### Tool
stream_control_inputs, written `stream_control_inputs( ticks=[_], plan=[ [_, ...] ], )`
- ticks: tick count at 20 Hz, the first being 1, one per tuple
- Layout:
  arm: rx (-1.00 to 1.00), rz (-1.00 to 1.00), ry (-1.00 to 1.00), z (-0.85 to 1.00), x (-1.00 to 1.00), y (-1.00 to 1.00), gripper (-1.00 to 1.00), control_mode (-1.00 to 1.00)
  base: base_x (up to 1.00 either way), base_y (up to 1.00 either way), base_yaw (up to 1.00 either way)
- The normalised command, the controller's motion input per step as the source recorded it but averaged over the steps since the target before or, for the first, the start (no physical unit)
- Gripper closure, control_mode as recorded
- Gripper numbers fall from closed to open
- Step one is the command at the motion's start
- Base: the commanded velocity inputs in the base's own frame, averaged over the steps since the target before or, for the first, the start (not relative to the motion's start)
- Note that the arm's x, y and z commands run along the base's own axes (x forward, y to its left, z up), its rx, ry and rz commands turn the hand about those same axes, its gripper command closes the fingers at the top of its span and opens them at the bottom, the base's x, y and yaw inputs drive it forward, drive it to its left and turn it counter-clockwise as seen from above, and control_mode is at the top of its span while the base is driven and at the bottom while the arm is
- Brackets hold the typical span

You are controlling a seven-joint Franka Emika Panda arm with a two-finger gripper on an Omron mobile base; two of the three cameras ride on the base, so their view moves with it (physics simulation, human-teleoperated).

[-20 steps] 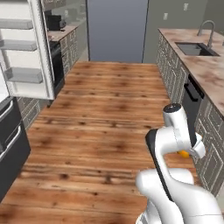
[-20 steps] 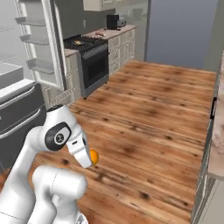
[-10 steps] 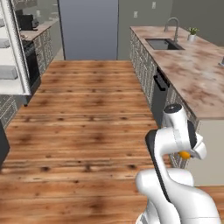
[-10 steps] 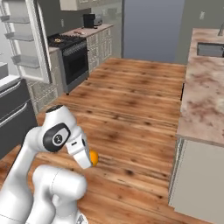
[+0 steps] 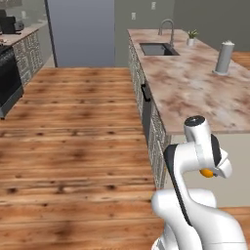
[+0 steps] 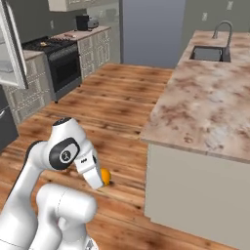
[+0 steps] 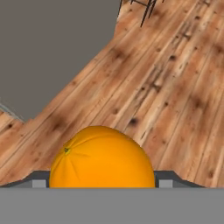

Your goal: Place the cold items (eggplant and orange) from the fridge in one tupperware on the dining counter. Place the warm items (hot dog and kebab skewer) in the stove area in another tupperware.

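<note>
Orange peel sits at the bottom of the hand view, where the orange [image 7: 102, 157] lies between the two dark fingertips with its small green stem scar turned up and to the left; the gripper [image 6: 97, 177] is closed about the fruit, jaws standing as wide as the ball itself, and carries it low over the plank floor [image 5: 73, 146] close to the robot's own body. In the right base view the orange shows as a bright spot just under the hand, and in the left base view a sliver of it peeks out below the wrist [image 5: 207, 172]. Just beyond the arm rises the grey side of the dining counter [image 6: 215, 112], its pinkish-tan marble top stretching away with a sink and tall faucet [image 6: 211, 52] at the far end, plus a small potted plant [image 5: 192, 35] and a grey cylinder [image 5: 223, 57] toward the edge. Across the aisle stands the black stove [image 6: 61, 66]. No tupperware is visible on the part of the counter shown. The step in hand appears to be carrying the orange to the counter: the hand will have to be lifted well above the slab's edge before reaching across, kept level and firmly closed so the round fruit cannot roll free, then lowered gently into the tray once that comes into sight
</note>
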Motion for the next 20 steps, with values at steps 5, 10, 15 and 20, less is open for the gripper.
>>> stream_control_inputs(
  ticks=[5,10,15,20],
  plan=[
    [0.00,0.00,0.00,0.00,0.00,0.00,1.00,1.00,0.00,-1.00,-0.01],
    [0.00,0.00,0.00,0.00,0.00,0.00,1.00,1.00,0.00,-1.00,0.00],
    [0.00,0.00,0.00,0.00,0.00,0.00,1.00,1.00,0.00,-1.00,-0.03],
    [0.00,0.00,0.00,0.00,0.00,0.00,1.00,1.00,0.00,-1.00,-0.02]
  ],
)
